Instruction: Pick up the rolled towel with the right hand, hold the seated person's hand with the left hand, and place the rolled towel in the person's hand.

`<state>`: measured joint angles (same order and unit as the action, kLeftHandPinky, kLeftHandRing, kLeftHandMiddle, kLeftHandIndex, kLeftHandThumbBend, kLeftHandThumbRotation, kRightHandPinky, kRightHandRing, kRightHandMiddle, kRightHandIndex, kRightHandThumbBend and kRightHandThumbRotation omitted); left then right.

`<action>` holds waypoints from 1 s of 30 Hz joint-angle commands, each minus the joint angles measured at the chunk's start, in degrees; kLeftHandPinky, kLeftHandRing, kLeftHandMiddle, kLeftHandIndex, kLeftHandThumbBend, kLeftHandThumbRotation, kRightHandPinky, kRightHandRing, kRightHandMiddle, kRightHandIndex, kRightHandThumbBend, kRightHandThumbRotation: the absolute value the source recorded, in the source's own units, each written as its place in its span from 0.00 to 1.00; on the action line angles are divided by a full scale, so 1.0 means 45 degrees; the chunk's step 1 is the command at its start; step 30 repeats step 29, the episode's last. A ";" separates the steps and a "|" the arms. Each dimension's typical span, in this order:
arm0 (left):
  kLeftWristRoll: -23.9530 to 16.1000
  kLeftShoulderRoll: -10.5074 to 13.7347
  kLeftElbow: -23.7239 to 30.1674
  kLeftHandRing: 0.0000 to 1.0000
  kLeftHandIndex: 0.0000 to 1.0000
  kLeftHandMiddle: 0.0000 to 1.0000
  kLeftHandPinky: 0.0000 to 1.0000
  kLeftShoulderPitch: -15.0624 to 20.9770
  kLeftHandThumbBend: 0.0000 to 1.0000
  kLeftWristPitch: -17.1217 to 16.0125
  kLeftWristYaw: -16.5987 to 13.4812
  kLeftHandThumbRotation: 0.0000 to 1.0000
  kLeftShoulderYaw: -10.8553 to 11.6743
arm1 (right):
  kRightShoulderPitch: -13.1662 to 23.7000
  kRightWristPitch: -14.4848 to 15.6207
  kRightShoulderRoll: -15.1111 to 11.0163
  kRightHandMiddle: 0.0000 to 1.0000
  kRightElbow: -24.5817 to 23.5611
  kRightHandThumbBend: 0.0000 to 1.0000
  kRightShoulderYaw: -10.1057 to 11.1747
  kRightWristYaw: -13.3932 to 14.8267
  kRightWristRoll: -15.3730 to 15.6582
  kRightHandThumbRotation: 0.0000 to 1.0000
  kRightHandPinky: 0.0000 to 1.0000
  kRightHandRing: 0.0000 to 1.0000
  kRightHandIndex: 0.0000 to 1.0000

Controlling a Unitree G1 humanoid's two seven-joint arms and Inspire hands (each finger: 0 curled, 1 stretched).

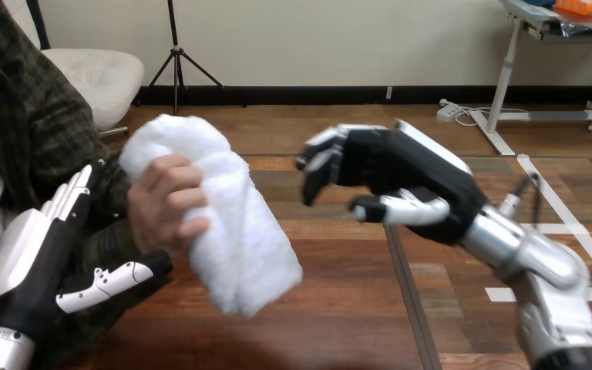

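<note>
**Rolled towel (231,231) in the person's hand (166,204) — placement looks done**

Towel tilted, held above the worktop (339,308) left of centre; the person's fingers wrap its left side. Left hand (38,262) low at the left; fingers (73,196) straight along the person's sleeve; thumb (112,279) reaching under the wrist; no curl round it visible — a support, not a clasp. Right hand (401,181) to the right of the towel, apart from it, empty; fingers loosely bent, with a gap to the thumb.

Judgement: handover about complete; what remains is a clean retreat. To do it well: draw the right hand straight back to its own side, fingers relaxed so none catch the cloth; hold the left hand steady under the wrist until the person's grip plainly carries the towel; then lower it away gently, no sideways tug on the sleeve.
</note>
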<state>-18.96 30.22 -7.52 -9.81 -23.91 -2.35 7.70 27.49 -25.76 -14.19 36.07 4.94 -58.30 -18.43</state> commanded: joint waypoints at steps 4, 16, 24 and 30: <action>0.0741 -0.0321 -0.0700 1.00 1.00 1.00 1.00 0.0546 1.00 -0.1135 0.0223 0.93 -0.0212 | -0.0399 -0.0195 -0.0150 0.58 -0.0810 0.87 0.0241 0.0068 -0.0338 0.45 0.58 0.56 0.63; 0.1070 -0.0909 -0.0766 1.00 1.00 1.00 0.99 0.0820 1.00 -0.2243 0.0206 1.00 -0.0286 | -0.1163 -0.0481 -0.0301 0.59 -0.0931 0.85 0.0376 0.0366 -0.0415 0.41 0.57 0.56 0.63; 0.1512 -0.1549 -0.0461 1.00 1.00 1.00 0.99 0.0837 1.00 -0.2557 0.0354 1.00 -0.0465 | -0.1598 -0.0418 -0.0331 0.60 -0.0938 0.83 0.0499 0.0343 -0.0708 0.40 0.55 0.57 0.64; 0.1650 -0.1842 -0.0249 1.00 1.00 1.00 1.00 0.0809 1.00 -0.2616 0.0454 1.00 -0.0607 | -0.1787 -0.0559 -0.0359 0.60 -0.0829 0.82 0.0522 0.0266 -0.0819 0.38 0.55 0.57 0.64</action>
